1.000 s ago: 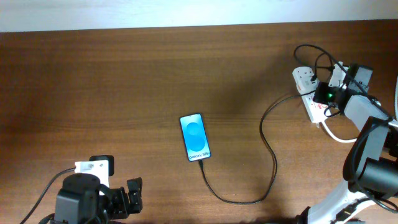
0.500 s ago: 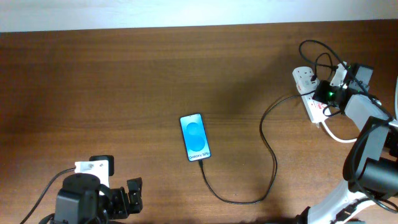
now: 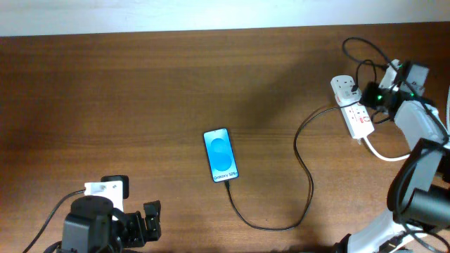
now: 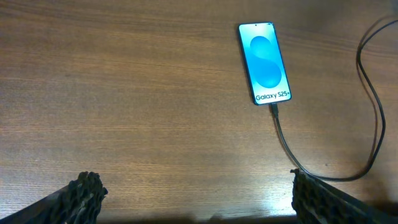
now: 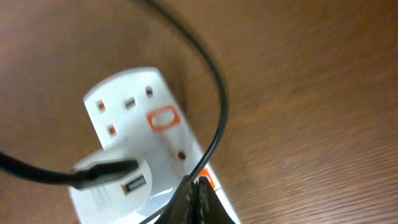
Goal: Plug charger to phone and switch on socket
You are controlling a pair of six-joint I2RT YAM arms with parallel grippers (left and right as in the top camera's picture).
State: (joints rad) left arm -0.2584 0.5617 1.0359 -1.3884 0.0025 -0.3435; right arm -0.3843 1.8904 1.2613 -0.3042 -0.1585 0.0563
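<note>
The phone (image 3: 221, 154) lies flat mid-table with its blue screen lit; it also shows in the left wrist view (image 4: 265, 62). The charger's thin black cable (image 3: 308, 186) is in the phone's near end (image 4: 283, 134). It loops right and back to the white socket strip (image 3: 344, 88). In the right wrist view its connector (image 5: 102, 174) sits in a white adaptor on the socket (image 5: 130, 106), beside a red switch (image 5: 163, 118). My right gripper (image 3: 370, 97) is shut, its tips (image 5: 194, 198) just above the strip by a second red switch. My left gripper (image 4: 199, 199) is open and empty, near the phone's left front.
Loops of the robot's black wires (image 3: 360, 56) hang over the socket's far end, and one wire arcs across it (image 5: 217, 99). The thick white cord (image 3: 380, 153) leaves the strip's near end. The table's far edge meets a white wall (image 3: 211, 14).
My right gripper has drawn back to the right and away from over the strip, uncovering more of the socket. The phone, cable and left arm have not moved.
</note>
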